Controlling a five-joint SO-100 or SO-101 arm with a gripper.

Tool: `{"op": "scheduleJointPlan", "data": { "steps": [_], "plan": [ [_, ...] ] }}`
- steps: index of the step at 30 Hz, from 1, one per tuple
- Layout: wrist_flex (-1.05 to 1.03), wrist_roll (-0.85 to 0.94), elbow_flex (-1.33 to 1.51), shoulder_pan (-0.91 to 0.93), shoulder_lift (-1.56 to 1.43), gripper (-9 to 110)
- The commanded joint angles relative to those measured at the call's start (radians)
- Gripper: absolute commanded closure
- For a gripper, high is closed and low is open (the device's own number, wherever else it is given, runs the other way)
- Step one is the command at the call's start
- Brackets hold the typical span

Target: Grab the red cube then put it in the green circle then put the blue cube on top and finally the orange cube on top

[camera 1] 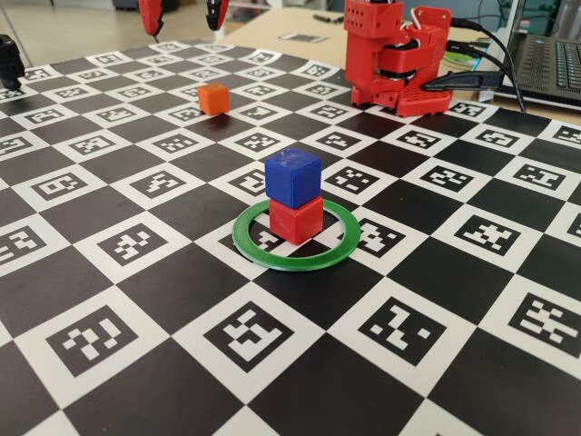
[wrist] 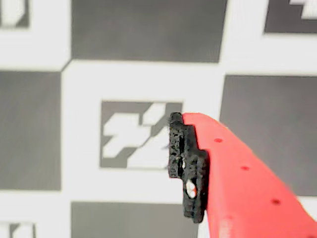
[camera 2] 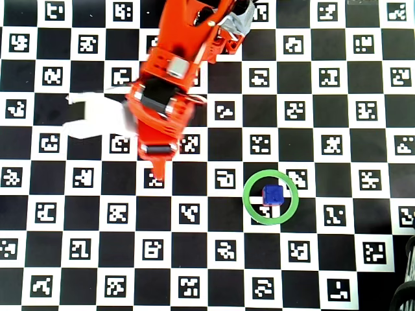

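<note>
We go left to right in the fixed view. Gripper [camera 1: 186,25] hangs at the far left edge of the checkered marker board [camera 1: 136,300], only the two red-and-black fingertips in frame, clearly apart with nothing between them and touching nothing. In the wrist view one red finger [wrist: 237,173] with its black pad hovers over a marker square, nothing gripped. The orange cube [camera 1: 213,98] sits alone on the board just right of and nearer than those tips, well apart from the stack. Mid-board, the red cube [camera 1: 296,219] stands inside the green circle [camera 1: 272,257], the blue cube [camera 1: 292,176] on top of it, slightly twisted. Overhead shows the same blue cube [camera 2: 272,194] inside the ring [camera 2: 249,203], with the arm [camera 2: 168,91] to the left. Far right: red arm base [camera 1: 395,54] and a laptop [camera 1: 549,64]. No readable text; the board carries only black-and-white code patterns.
</note>
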State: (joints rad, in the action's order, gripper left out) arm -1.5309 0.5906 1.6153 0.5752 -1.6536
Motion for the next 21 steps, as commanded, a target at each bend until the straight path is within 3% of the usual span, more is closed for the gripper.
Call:
{"op": "scheduleJointPlan", "data": {
  "steps": [1,21],
  "plan": [
    [0.06,0.081,0.037,0.091,-0.078,61],
    [0.373,0.153,0.367,0.216,0.011,58]
  ]
}}
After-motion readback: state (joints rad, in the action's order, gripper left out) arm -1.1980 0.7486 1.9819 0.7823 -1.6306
